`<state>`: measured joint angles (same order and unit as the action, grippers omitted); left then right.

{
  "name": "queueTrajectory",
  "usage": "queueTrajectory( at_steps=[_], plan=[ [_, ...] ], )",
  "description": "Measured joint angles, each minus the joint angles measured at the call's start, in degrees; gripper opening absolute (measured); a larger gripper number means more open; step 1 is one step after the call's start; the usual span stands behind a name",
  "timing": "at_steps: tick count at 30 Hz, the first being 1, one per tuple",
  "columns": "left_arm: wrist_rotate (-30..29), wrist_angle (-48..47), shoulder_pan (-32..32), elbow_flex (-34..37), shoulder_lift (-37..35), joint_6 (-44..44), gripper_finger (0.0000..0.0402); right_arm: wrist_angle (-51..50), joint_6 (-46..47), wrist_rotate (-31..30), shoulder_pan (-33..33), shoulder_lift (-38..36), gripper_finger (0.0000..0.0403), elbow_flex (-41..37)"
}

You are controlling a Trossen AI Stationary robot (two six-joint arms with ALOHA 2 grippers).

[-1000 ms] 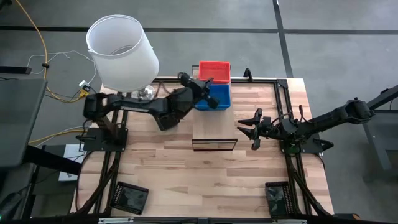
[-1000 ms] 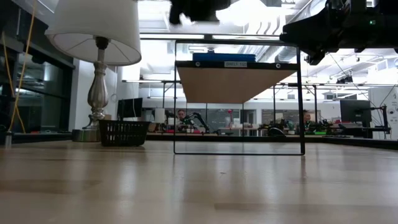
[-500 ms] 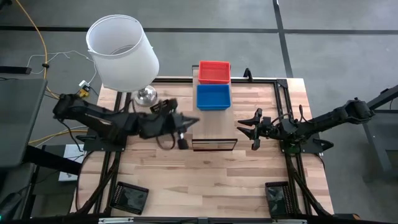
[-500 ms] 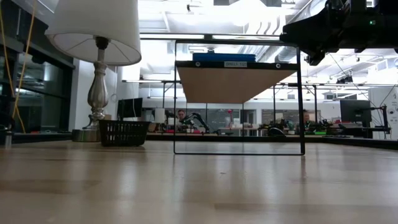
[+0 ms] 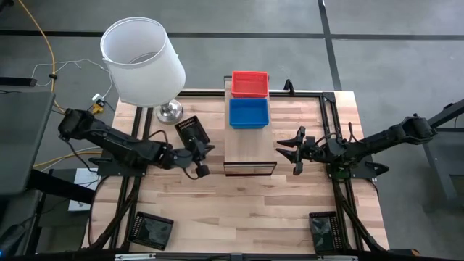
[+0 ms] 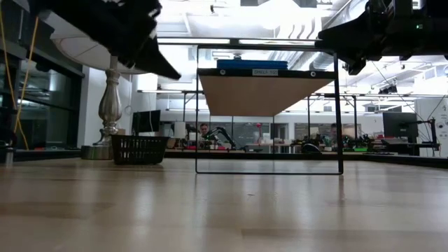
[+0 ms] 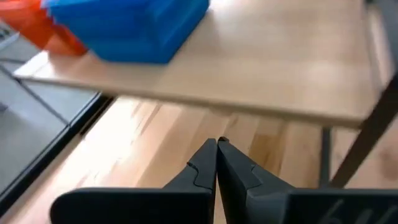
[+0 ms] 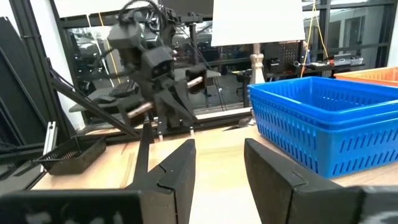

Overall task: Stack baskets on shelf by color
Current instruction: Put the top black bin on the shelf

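Shelf (image 5: 250, 148) stands mid-table, its light plank top bare at the near end. On its far end: a blue basket (image 5: 249, 113), and behind that a red basket (image 5: 250, 83), the two touching or nearly so. From the right wrist view the blue one looks like more than one nested together (rims layered, count unclear).

Left gripper (image 5: 199, 160) hangs over the table (image 5: 246, 210) just left of the shelf, fingers pressed together, nothing between them; the left wrist view shows the tips meeting with the shelf edge beyond. A black basket (image 5: 190, 131) sits on the table just behind it, near the lamp (image 5: 141, 61) base.

Right gripper (image 5: 288, 151) waits at the shelf's right side, fingers spread apart, holding nothing.

Two more black baskets at the near corners of the table: one left (image 5: 150, 230), one right (image 5: 323, 230).

Low view: the black basket (image 6: 139, 149) by the lamp foot, blue basket (image 6: 252, 64) visible on the shelf top.
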<state>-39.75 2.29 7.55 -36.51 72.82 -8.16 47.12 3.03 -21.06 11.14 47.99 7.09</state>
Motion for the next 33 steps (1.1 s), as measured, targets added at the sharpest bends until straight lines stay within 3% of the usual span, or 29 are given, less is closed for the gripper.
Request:
queueTrajectory(
  at_steps=[4,8,16,26,33],
  plan=[
    [0.7,-3.0,-2.2,0.6,0.0,-1.7,0.0000,-0.5,0.0,0.0,0.0,0.0,0.0126,0.0],
    [5.3,-9.1,-5.1,0.7,0.0,-5.5,0.0006,-0.9,0.0,0.0,0.0,0.0,0.0126,0.0],
    [15.4,-17.9,-10.2,0.7,0.0,-12.5,0.0063,-1.0,0.0,0.0,0.0,0.0,0.0126,0.0],
    [16.4,-21.5,-10.6,0.7,0.0,-13.3,0.0157,-1.0,0.0,0.0,0.0,0.0,0.0126,0.0],
    [13.6,-23.8,-10.6,0.7,0.0,-11.2,0.0191,-1.0,0.0,0.0,0.0,0.0,0.0126,0.0]
  ],
)
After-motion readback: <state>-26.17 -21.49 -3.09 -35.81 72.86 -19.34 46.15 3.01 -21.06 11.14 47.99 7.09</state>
